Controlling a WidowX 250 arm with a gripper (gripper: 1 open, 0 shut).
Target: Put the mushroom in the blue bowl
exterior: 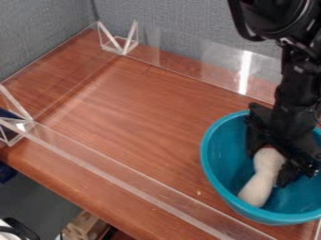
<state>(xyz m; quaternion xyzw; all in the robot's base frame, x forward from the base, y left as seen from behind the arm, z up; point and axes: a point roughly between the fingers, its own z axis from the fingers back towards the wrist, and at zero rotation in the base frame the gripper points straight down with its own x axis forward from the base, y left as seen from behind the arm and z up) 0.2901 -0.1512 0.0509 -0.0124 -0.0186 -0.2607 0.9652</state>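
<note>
Mushroom (261,182) lies inside the bowl (221,159), lower right of frame. Fingers (283,157) are closed on the top of it. Recommend a straight vertical lift, clear of the rim

Blue bowl (226,155): smooth glossy plastic. Mushroom (262,180): matt cream-white, soft-looking finish. Tabletop (126,103): reddish-brown wood grain, polished with a light sheen. Barrier walls (75,150): clear glossy acrylic. Backdrop (44,28): grey, matt, textured. Gripper (286,155): black, matt.
</note>
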